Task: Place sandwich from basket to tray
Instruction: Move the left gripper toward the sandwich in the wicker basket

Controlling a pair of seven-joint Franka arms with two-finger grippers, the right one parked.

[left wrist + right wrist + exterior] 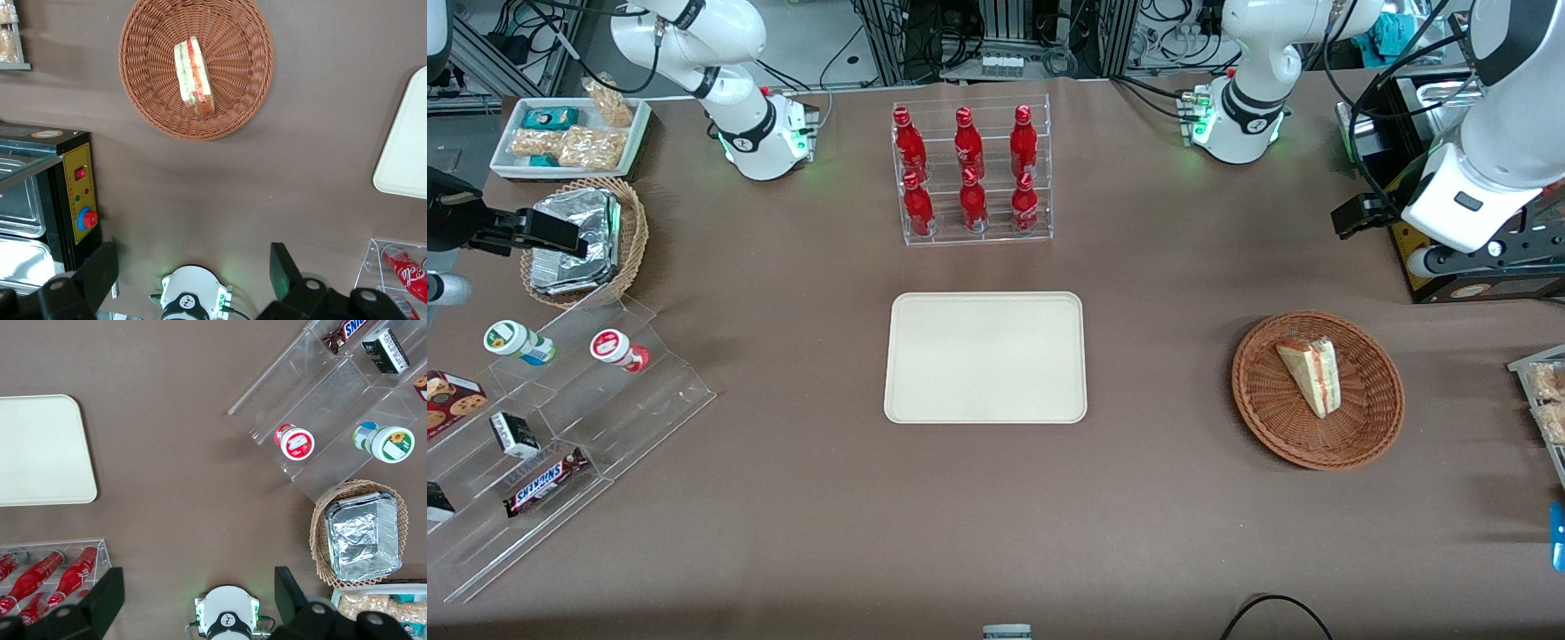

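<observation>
So the sandwich (1311, 373) is sitting in the reddish wicker basket (1318, 388), lying on its side, out toward the working arm's end of the counter (783, 498). The cream tray (985, 357) is mid-counter with nothing on it, well apart from the basket.

Views differ a fair bit here. The front view catches the working arm's chunky white link up high at that end of the counter, and I can make out the business end there too. The left wrist view also shows the gripper (193, 277): two dark fingers (99, 272) spread wide with nothing between them, held up well above the counter and farther from the front camera than the basket, out in front of the arm's own base (192, 300). They touch nothing. That same view shows the sandwich's (194, 78) red and green filling edge-on, plus a black box with a yellow panel and red knob (79, 193) just beside the basket's patch of counter, and a corner of the tray (407, 140).

The front view gives the rest: a clear rack of six red bottles (967, 173) farther from the camera than the tray, and at the parked arm's end a tan basket with foil packets (578, 240) and a stepped acrylic stand (560, 427) with snacks.
</observation>
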